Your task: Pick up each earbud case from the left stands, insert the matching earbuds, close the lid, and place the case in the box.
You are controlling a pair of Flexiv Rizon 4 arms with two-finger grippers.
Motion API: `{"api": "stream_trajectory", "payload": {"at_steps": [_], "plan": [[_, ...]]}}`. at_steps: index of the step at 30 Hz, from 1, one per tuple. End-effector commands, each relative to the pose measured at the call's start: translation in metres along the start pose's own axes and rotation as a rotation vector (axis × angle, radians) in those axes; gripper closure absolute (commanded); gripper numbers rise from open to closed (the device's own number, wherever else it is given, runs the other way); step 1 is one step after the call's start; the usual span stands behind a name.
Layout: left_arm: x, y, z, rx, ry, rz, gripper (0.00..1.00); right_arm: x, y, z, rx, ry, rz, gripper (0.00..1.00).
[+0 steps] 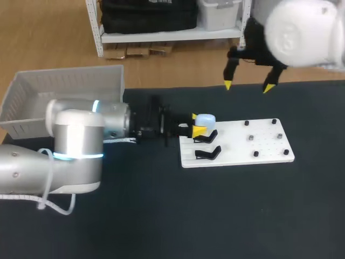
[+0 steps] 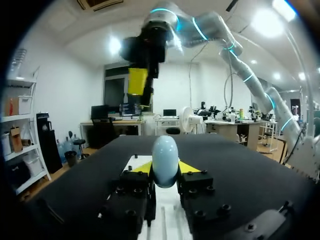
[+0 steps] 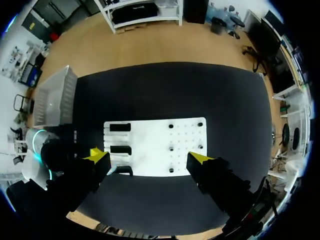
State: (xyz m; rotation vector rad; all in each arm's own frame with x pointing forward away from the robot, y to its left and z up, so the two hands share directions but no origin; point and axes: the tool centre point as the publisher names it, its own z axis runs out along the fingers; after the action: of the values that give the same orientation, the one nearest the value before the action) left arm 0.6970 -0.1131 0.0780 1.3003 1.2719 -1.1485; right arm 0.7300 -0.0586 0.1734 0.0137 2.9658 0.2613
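A pale blue earbud case (image 1: 205, 120) is held in the air over the left side of the white board (image 1: 264, 145). My left gripper (image 1: 198, 129) comes in from the left and is shut on it. In the left wrist view the earbud case (image 2: 165, 160) stands upright, with a finger touching it on each side. Two empty black stands (image 1: 207, 153) lie nearer the front. Small dark and grey pieces (image 1: 250, 138) dot the board's right half. My right gripper (image 1: 248, 86) hangs open high above the board's far edge, and in its own view the right gripper (image 3: 149, 157) holds nothing.
A white slatted box (image 1: 64, 89) stands at the table's back left, behind my left arm. The box (image 3: 52, 97) also shows in the right wrist view, beside the board (image 3: 160, 145). Dark table surface surrounds the board.
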Motion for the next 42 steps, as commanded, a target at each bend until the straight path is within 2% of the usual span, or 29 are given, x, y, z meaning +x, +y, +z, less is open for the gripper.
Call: {"api": "stream_trajectory", "payload": {"at_steps": [1,6,10,11,15,19,23,26,32,33,34,35,36,42], "plan": [[-0.021,-0.012,-0.051,-0.091,0.056,-0.011,1.0,0.007,-0.011,0.001,-0.04,-0.108,-0.001,0.0],[-0.028,0.003,-0.108,-0.212,0.129,-0.025,1.0,0.007,-0.011,0.001,-0.04,-0.108,-0.001,0.0],[-0.024,0.026,-0.154,-0.351,0.132,-0.082,1.0,0.007,-0.011,0.001,-0.04,-0.108,-0.001,0.0],[-0.024,0.033,-0.165,-0.395,0.134,-0.092,1.0,0.007,-0.011,0.001,-0.04,-0.108,-0.001,0.0],[-0.018,0.067,-0.216,-0.624,0.237,-0.108,1.0,0.007,-0.011,0.001,-0.04,-0.108,-0.001,0.0],[-0.017,0.095,-0.253,-0.774,0.226,-0.185,1.0,0.007,-0.011,0.001,-0.04,-0.108,-0.001,0.0],[-0.011,0.117,-0.282,-0.855,0.242,-0.247,1.0,0.007,-0.011,0.001,-0.04,-0.108,-0.001,0.0],[0.0,0.127,-0.3,-0.901,0.288,-0.284,1.0,0.007,-0.011,0.001,-0.04,-0.108,-0.001,0.0],[0.009,0.132,-0.32,-0.93,0.356,-0.3,1.0,0.007,-0.011,0.001,-0.04,-0.108,-0.001,0.0],[0.009,0.132,-0.322,-0.932,0.358,-0.299,0.95,0.007,-0.011,0.001,-0.04,-0.108,-0.001,0.0],[0.008,0.132,-0.324,-0.942,0.362,-0.296,0.85,0.007,-0.011,0.001,-0.04,-0.108,-0.001,0.0],[0.007,0.131,-0.325,-0.952,0.365,-0.292,0.54,0.007,-0.011,0.001,-0.04,-0.108,-0.001,0.0],[0.005,0.13,-0.326,-0.953,0.366,-0.289,0.0,0.007,-0.011,0.001,-0.04,-0.108,-0.001,0.0],[-0.012,0.113,-0.319,-0.924,0.379,-0.219,0.0,0.007,-0.011,0.001,-0.04,-0.108,-0.001,0.0]]}}
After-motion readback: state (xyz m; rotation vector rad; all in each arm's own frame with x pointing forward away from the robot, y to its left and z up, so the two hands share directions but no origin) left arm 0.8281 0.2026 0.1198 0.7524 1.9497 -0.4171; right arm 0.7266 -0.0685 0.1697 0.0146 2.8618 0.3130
